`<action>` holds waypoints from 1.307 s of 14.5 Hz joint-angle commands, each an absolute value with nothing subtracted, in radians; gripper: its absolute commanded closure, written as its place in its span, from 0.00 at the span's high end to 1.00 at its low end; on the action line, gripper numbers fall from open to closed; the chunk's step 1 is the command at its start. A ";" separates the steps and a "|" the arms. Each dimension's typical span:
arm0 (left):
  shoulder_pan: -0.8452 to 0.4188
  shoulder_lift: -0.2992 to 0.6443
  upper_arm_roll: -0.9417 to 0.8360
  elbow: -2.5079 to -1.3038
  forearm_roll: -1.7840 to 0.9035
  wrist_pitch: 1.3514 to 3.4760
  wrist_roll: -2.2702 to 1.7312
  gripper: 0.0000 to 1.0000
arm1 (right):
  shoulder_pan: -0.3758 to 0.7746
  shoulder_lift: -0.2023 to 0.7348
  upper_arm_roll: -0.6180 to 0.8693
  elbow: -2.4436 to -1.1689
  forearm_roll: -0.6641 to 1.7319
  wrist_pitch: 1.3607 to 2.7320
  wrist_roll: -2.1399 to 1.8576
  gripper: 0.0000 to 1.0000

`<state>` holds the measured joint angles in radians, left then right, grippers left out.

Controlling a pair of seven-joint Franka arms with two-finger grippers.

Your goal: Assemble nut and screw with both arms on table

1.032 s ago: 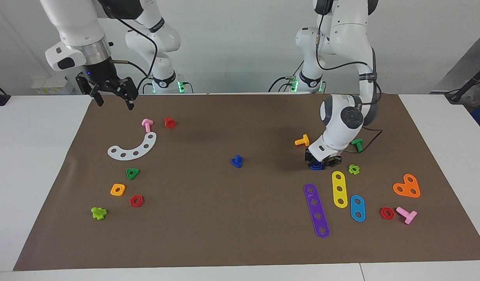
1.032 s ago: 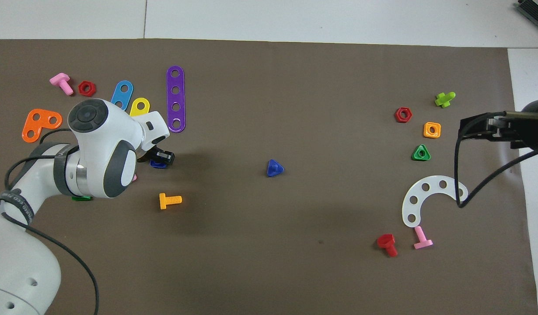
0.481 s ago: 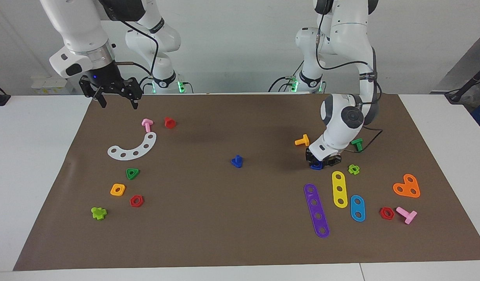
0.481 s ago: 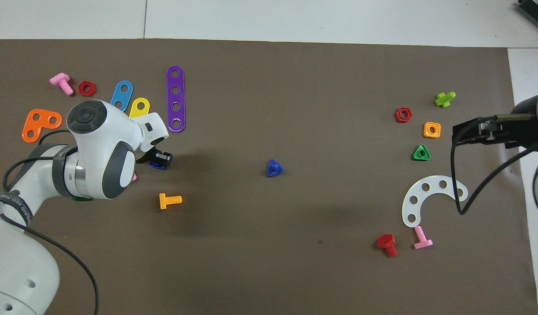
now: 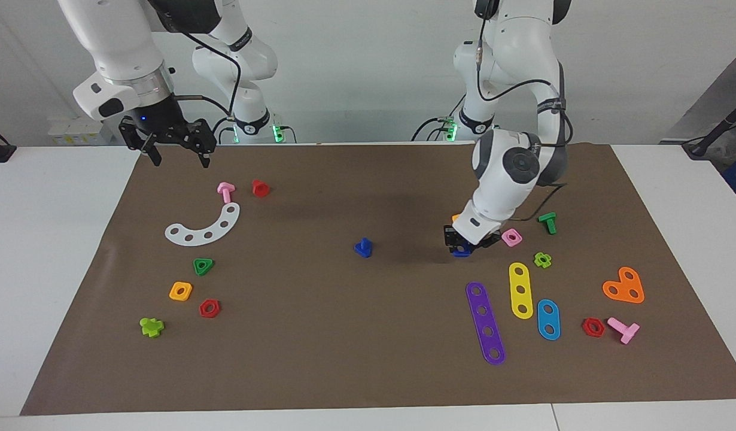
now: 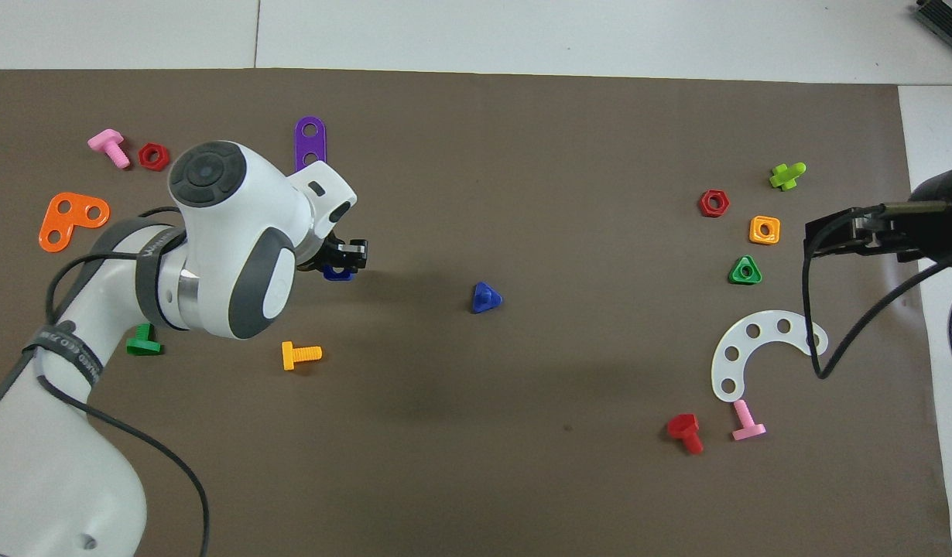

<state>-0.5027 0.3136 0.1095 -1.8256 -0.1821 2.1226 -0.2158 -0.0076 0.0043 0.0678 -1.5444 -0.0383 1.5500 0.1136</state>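
My left gripper point(image 5: 462, 246) is shut on the dark-blue square nut point(image 5: 462, 253) and holds it just above the brown mat point(image 5: 344, 335), toward the left arm's end of the table. It also shows in the overhead view point(image 6: 343, 261) with the nut point(image 6: 337, 272) under its fingers. The dark-blue screw point(image 5: 363, 247) lies head down at the mat's middle point(image 6: 485, 297). My right gripper point(image 5: 179, 157) hangs open and empty in the air over the mat's side at the right arm's end point(image 6: 836, 234).
A pink square nut point(image 5: 511, 237), a green bolt point(image 5: 547, 222) and an orange bolt point(image 6: 300, 355) lie around my left gripper. Purple point(image 5: 485, 323), yellow point(image 5: 520, 290) and blue point(image 5: 548, 319) strips lie farther out. A white arc point(image 5: 204, 228) and several small parts lie at the right arm's end.
My left gripper has risen with the nut and moved toward the screw, uncovering the pink square nut. My right gripper has barely shifted.
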 commanded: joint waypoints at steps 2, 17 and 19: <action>-0.627 0.405 0.130 -1.634 -0.261 2.037 -0.362 0.00 | -0.026 0.006 0.072 -1.542 -0.017 1.571 0.086 1.00; -0.775 0.497 0.130 -1.605 -0.304 2.155 -0.520 0.00 | 0.034 -0.023 -0.017 -1.557 0.031 1.542 0.089 1.00; -0.773 0.497 0.130 -1.611 -0.302 2.152 -0.520 0.00 | 0.034 -0.014 -0.017 -1.562 0.035 1.545 0.087 1.00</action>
<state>-0.7644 0.4940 0.1182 -1.6051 -0.2947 2.1580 -0.5151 0.0253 -0.0143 -0.0010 -1.5476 0.0007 1.5491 0.1136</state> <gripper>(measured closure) 0.533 0.000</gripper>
